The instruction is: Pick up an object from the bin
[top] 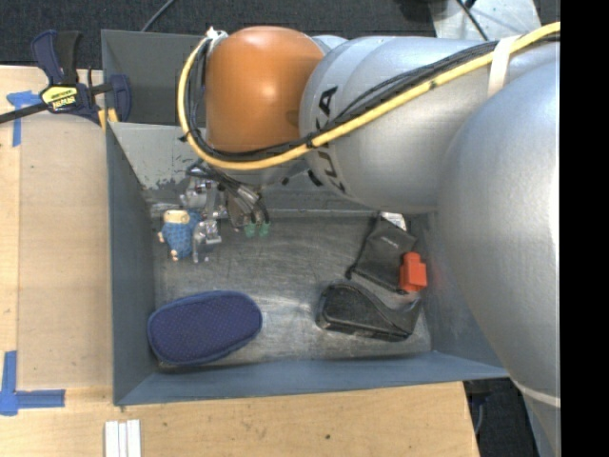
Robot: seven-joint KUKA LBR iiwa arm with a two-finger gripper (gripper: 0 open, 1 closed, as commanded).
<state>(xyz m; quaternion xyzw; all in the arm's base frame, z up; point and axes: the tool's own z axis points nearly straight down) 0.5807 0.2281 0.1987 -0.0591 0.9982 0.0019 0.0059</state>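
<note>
My gripper (219, 209) hangs under the arm's wrist over the bin's back left part, low above the floor. Just to its left, close against it, stands a small figure-like thing (176, 233) with a blue top and a tan body; whether the gripper touches it I cannot tell. A flat, dark blue oval pad with a mesh surface (205, 325) lies near the front left corner, well apart from the gripper.
A black tool with an orange-red button (383, 288) lies at the front right, near the bin's right wall. The big arm covers the bin's back right part. Bare floor stretches between the pad and the black tool.
</note>
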